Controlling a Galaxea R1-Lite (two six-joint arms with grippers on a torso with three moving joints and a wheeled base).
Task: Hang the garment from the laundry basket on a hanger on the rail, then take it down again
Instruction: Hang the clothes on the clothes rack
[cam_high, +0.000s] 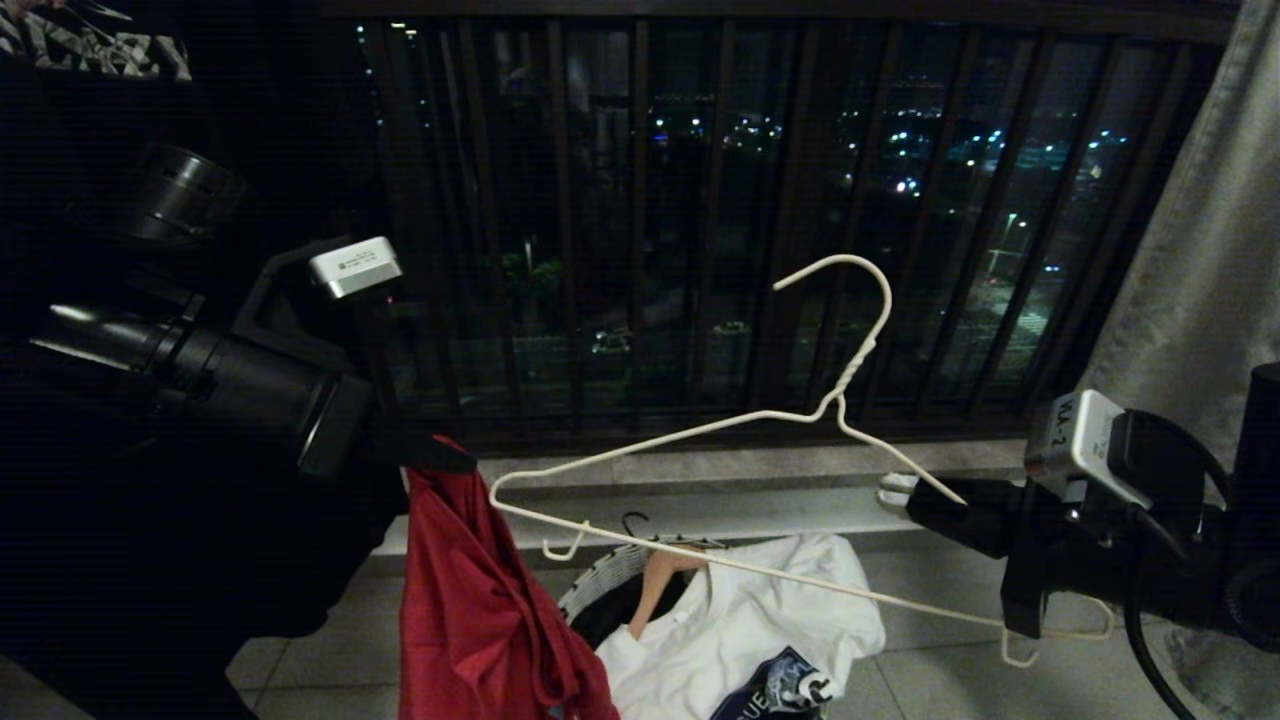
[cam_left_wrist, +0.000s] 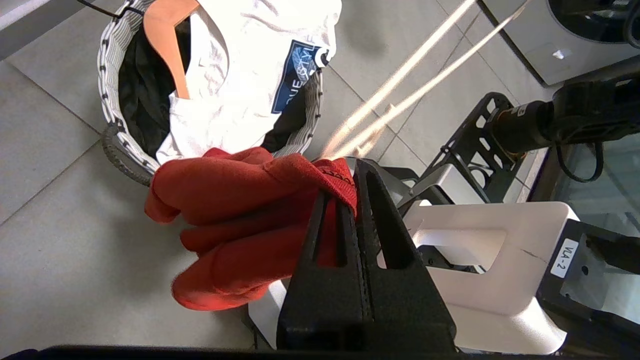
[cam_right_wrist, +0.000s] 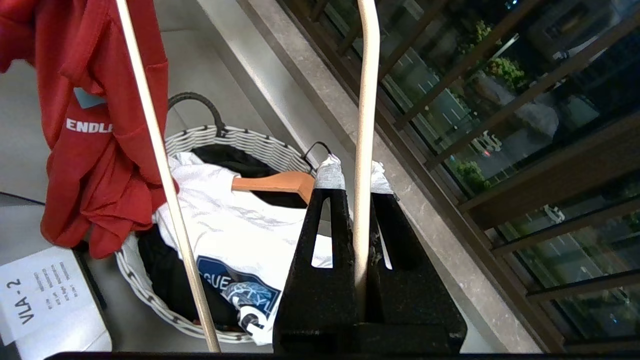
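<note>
The red garment (cam_high: 470, 600) hangs in a bunch from my left gripper (cam_high: 430, 455), just left of the laundry basket (cam_high: 605, 580). In the left wrist view the left gripper (cam_left_wrist: 352, 175) is shut on a fold of the garment (cam_left_wrist: 230, 215), above the basket (cam_left_wrist: 107, 75). My right gripper (cam_high: 900, 495) is shut on one sloping arm of the white wire hanger (cam_high: 852, 372), which it holds up tilted. The hanger's far shoulder end lies close to the garment's top. In the right wrist view the hanger wire (cam_right_wrist: 366, 100) runs between the fingers of the right gripper (cam_right_wrist: 354, 172). The rail is out of view.
A white T-shirt with a dark print (cam_high: 760, 620) and a wooden hanger (cam_high: 660, 580) lie in the basket. Dark window railing bars (cam_high: 700, 200) and a stone ledge (cam_high: 700, 470) stand close behind. A grey curtain (cam_high: 1200, 250) hangs at the right.
</note>
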